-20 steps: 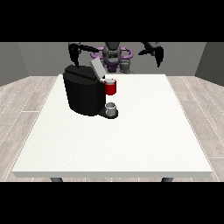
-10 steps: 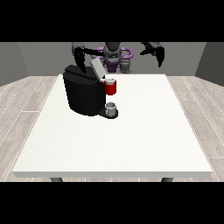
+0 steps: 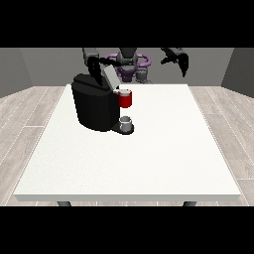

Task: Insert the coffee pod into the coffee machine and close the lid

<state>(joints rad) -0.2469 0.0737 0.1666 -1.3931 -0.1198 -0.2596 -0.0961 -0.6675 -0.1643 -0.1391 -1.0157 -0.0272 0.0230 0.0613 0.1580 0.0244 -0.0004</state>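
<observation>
1. Table (image 3: 163, 149): a wide white top. Everything you need stands near its far left part.
2. Machine (image 3: 95, 106): a black block on the table, near the far edge, at the view's left.
3. Robot (image 3: 130, 63): stands behind the far edge, arms spread to either side.
4. Lid (image 3: 110, 78): a grey flap, tilted up and open above the machine's top. Judged from this, the closing step is not yet done.
5. Hand at the view's right (image 3: 181, 62): raised in the air, well apart from the machine and touching nothing. You cannot tell whether it is spread or closed.
6. Hand at the view's left (image 3: 95, 68): close behind the machine, just beside the lid. It is partly hidden, so you cannot tell its state or whether it touches the lid.
7. Red thing (image 3: 125, 98): at the machine's front, below the lid.
8. Grey thing (image 3: 126, 122): small, round and squat, with a paler top. It stands on the machine's base, directly under the red thing. It looks like a cup, but at this size you cannot be sure.
9. Handling, as a judgement: expect a pod to be light, with a stiff, smooth shell that could slip. Take it by its side wall between thumb and fingers, keep it upright, and avoid pressing on the top.
</observation>
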